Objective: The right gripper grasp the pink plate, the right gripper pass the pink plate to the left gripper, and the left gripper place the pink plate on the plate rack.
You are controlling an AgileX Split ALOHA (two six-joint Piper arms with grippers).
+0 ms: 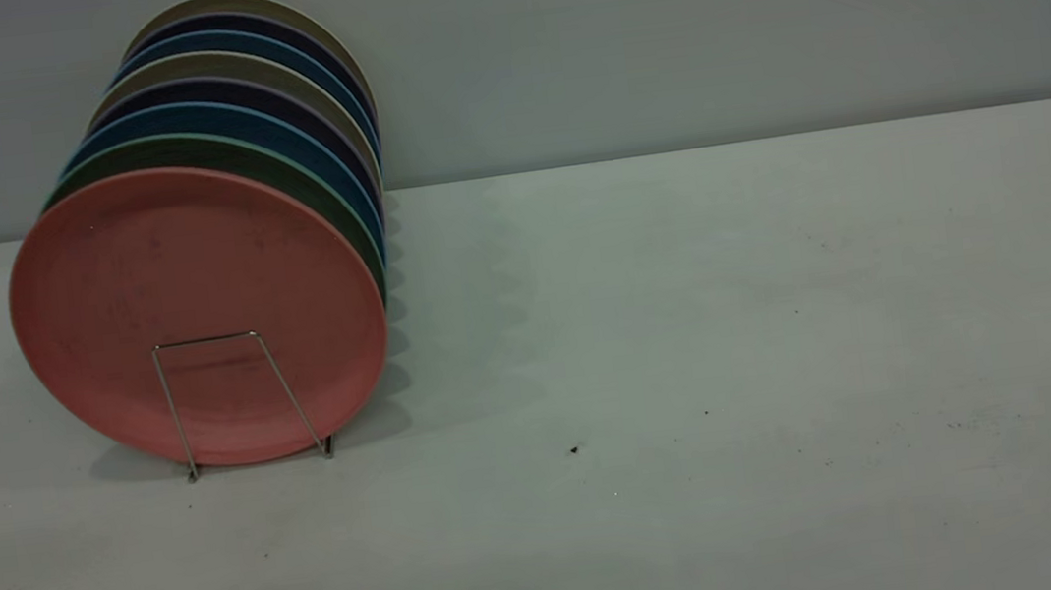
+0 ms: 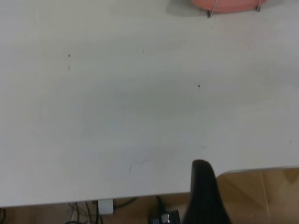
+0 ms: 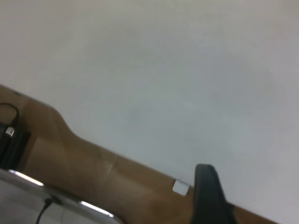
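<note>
Seen from its own wrist, 1 finger of the left gripper (image 2: 204,196) hangs over the near table (image 1: 735,311) edge; whether it is open cannot be told. The right gripper (image 3: 209,193) likewise. Neither holds anything. Far off toward 12 o'clock from the left gripper, the pink plate (image 1: 197,318) stands upright on edge, frontmost in the plate rack (image 1: 241,402).
</note>
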